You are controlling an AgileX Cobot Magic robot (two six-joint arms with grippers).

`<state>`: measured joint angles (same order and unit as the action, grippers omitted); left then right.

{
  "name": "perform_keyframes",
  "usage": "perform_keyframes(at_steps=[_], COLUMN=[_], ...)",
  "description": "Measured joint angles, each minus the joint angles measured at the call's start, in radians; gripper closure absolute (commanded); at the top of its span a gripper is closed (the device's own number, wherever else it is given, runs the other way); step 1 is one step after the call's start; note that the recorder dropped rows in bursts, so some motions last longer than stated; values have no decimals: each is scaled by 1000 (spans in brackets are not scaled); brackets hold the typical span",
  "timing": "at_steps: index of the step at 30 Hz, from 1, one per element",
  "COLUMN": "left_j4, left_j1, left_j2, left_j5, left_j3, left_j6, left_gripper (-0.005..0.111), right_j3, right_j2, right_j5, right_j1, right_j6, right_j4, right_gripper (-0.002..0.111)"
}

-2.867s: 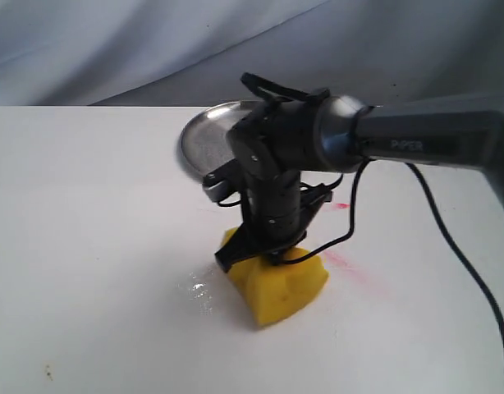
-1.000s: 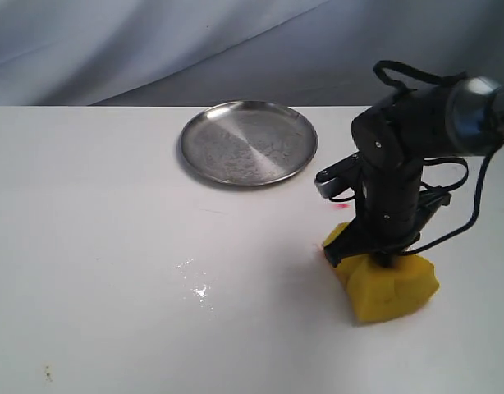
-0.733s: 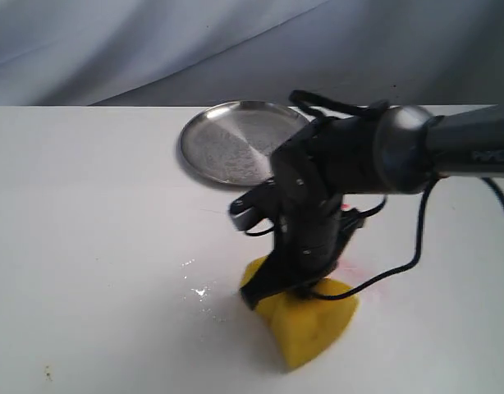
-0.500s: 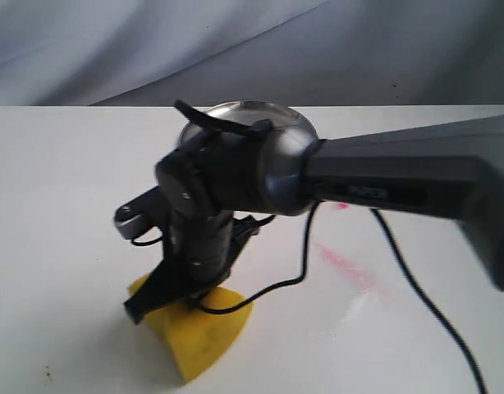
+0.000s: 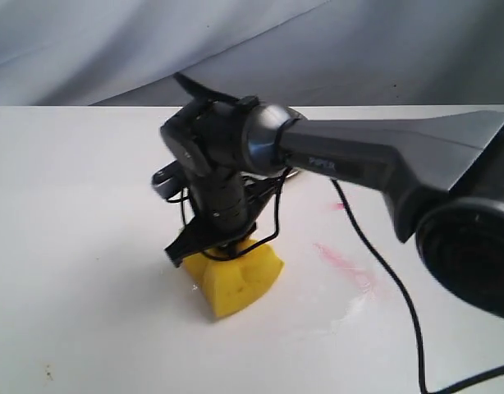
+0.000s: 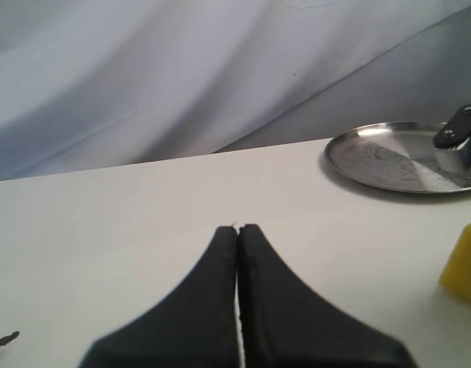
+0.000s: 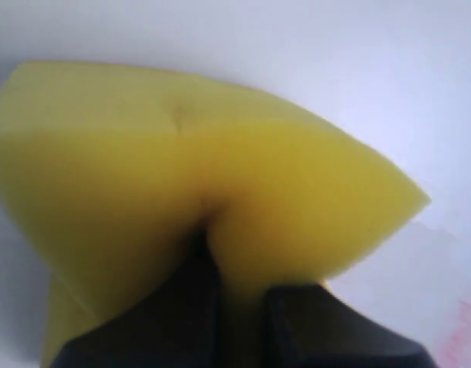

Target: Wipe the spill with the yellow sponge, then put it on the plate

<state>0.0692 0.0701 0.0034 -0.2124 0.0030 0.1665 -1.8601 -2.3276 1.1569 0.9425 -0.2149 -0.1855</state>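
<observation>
The right gripper [image 5: 223, 249] reaches across from the right side of the exterior view and points down at the white counter [image 5: 71, 205], pinching the yellow sponge [image 5: 235, 281] from above. The sponge rests on the counter a little left of the middle of that view, its lower corner pointing toward the camera. In the right wrist view the gripper [image 7: 235, 303] bites into the sponge [image 7: 182, 153] so that the foam folds into a deep crease between the dark fingers [image 7: 182, 322], and a small dent shows on the yellow face above the crease. A pink-red smear [image 5: 342, 261] lies on the counter to the right of the sponge, apart from it, and a black cable [image 5: 383, 271] trails across the counter beside it. The spill shows as the pink-red smear. The left gripper [image 6: 237, 230] is pressed together with nothing between its fingers, above bare counter. Beyond it, the left wrist view shows the plate [image 6: 389, 157] lying flat near the far edge of the counter, partly covered by a piece of the right arm, with a corner of the sponge nearer the camera than the plate. A grey cloth [image 5: 112, 41] hangs behind the counter.
</observation>
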Motion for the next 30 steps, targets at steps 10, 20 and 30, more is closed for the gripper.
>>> perform_keyframes(at_steps=[10,20,30], left_j4=[0,0,0], left_j1=[0,0,0], left_j2=[0,0,0], left_j5=[0,0,0], left_j3=[0,0,0], left_j6=[0,0,0], left_gripper=[107,107,107], right_j3=[325,639,720], right_j2=[163,335,386], right_j5=[-46,-119,-292], right_j1=[-213,-405,-211], right_j6=[-41,-69,49], right_j4=[-118,-176,19], right_gripper=[108,108,108])
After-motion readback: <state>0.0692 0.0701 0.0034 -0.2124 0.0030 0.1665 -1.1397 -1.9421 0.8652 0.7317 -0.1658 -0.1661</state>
